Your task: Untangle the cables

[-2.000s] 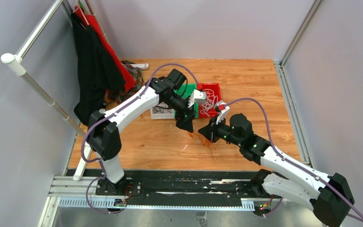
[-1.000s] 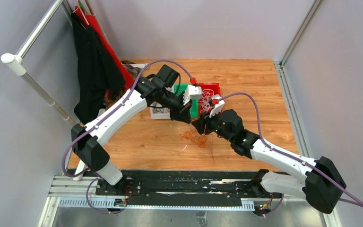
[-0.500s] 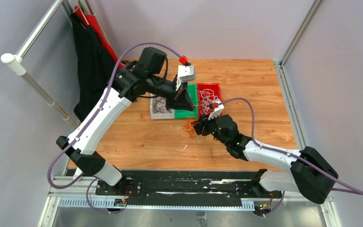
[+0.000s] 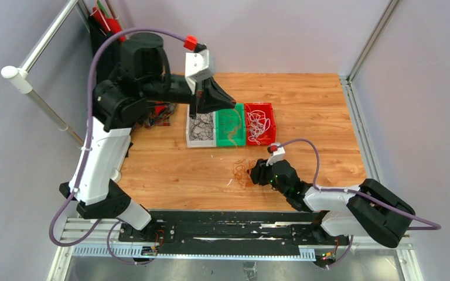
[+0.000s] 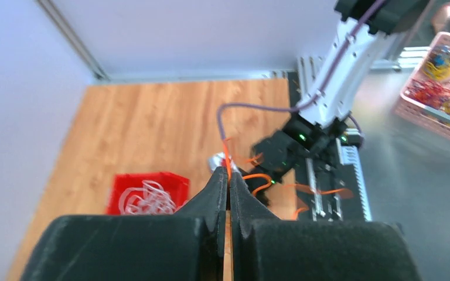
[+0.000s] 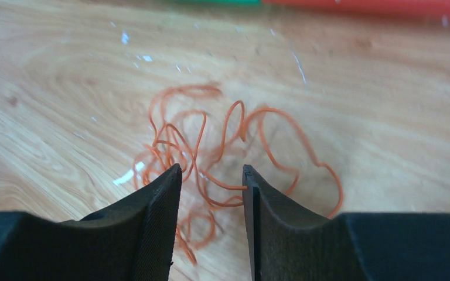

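Near edge, right of centre: the right fingers (image 6: 158, 216) are hovering low over the orange tangle (image 6: 222, 146). They are standing partly spread, with a few loops lying between them and nothing pinched. The tangle is lying flat on the tabletop (image 6: 47, 88), loose and open rather than knotted tight.

Mid tabletop: three bins are sitting side by side. The white bin (image 4: 201, 145) is holding black cables, the green bin (image 4: 230, 144) orange ones, the red bin (image 4: 272, 123) white ones. Sorting by colour is probably the aim.

Farther back, high above the bins: the left fingers (image 5: 211, 199) are pressing together on a single orange strand (image 5: 227, 155), which is running from the tips down toward the tangle. Cannot tell whether its far end is lying free or caught among the loops.

Step in hand, as I am reading it: drawing that one strand clear of the rest.
- The right fingers should be pinning the remaining loops against the tabletop, close to where the strand is leaving them, so the lift is not dragging the whole bunch.
- The left arm should be pulling slowly and in one straight line.
- If the clump is rising with the strand, ease off and re-pin.
- The thin wire could be slipping from the pinch, so avoid jerks.
- Once the tail is clearing the tangle, lower it over the green bin.
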